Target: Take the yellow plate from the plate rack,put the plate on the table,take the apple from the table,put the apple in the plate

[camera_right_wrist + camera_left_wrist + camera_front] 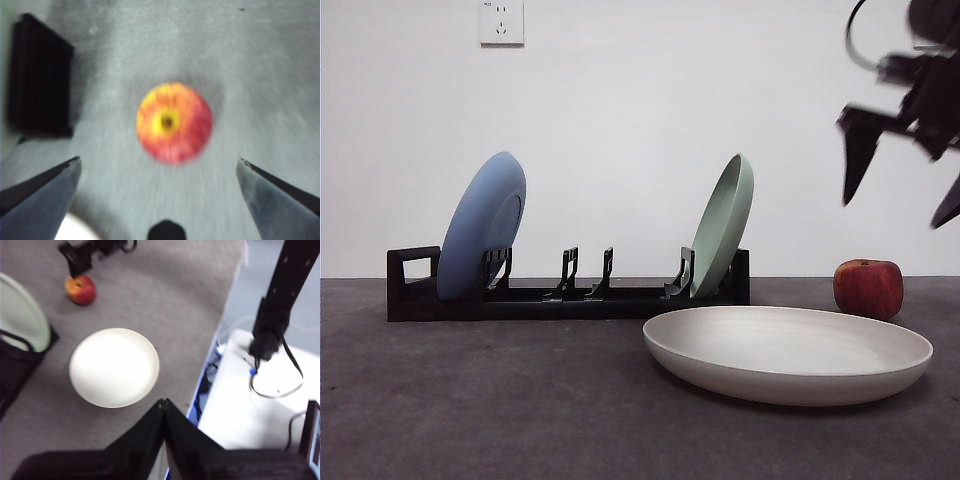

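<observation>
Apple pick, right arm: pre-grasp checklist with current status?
1. Plate flat on table, out of rack: ok.
2. Apple on the table, beside the plate, apart from it: ok.
3. Right gripper open, empty, wider than the apple: ok.
4. Apple centred between its fingers: ok.
5. Gripper low enough to close: not ok, it hangs above.
6. Left gripper shut, off to the side: ok.

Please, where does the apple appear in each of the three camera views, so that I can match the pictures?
Front view: the apple stands at the right, behind the yellow plate.
Left wrist view: it lies upper left, beyond the plate, under the right gripper.
Right wrist view: it is central, between the open jaws.
Shared landmark: the plate rack.
</observation>
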You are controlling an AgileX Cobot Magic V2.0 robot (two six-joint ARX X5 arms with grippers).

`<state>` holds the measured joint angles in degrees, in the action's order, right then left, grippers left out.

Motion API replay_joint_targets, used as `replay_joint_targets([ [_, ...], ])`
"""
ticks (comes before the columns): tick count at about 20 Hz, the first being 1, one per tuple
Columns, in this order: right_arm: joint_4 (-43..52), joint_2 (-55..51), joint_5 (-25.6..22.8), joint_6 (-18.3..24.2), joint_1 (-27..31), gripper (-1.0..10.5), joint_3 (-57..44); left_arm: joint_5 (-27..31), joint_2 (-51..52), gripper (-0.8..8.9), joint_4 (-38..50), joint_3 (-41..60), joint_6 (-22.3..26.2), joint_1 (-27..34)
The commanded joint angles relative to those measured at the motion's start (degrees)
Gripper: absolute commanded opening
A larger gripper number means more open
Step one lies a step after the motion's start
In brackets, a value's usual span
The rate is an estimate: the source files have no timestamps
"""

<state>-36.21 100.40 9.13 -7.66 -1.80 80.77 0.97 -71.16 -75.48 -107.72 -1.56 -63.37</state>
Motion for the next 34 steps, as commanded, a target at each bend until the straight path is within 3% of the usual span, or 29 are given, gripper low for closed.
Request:
replay_joint_targets([
  [1, -0.3, 5.6, -2.1, 0.3, -1.1, 7.7, 3.8, 2.3, 3.0, -0.05, -0.1, 0.8, -4.4, 0.1],
  [4, -0.1, 10.2, -2.8, 0.1, -1.2, 7.6, 6.2, 6.1, 7.9, -0.05, -0.1, 6.2, -7.6, 0.1],
  [8, 0.0, 14.1, -4.2, 0.2, -1.2, 7.6, 6.3, 6.5, 15.5, -0.04, -0.1, 16.0, -14.3, 0.1],
  [13, 2.4, 17.1, -4.2, 0.2, -1.2, 7.5, 6.3, 6.6, 21.8, -0.04, -0.1, 17.7, -19.7, 0.1],
  [14, 3.2, 17.2, -4.3, 0.2, -1.2, 6.8, 6.3, 6.5, 22.9, -0.04, -0.1, 17.7, -20.1, 0.1],
  [19, 3.4, 17.2, -4.2, 0.1, -1.2, 0.6, 6.3, 6.3, 26.6, -0.04, -0.1, 17.7, -20.8, 0.1],
  [20, 3.6, 17.2, -4.2, 0.2, -1.2, -0.2, 6.3, 6.3, 27.2, -0.04, -0.1, 17.7, -20.6, 0.1],
  [26, 1.6, 15.1, -4.2, 0.3, -1.1, -0.1, 6.4, 4.4, 29.8, -0.04, -0.1, 17.7, -20.4, 0.0],
  [34, -17.0, -6.1, -4.0, 6.0, -2.2, 0.0, 6.4, 3.6, 30.1, -0.04, -0.1, 17.7, -15.3, 0.0],
])
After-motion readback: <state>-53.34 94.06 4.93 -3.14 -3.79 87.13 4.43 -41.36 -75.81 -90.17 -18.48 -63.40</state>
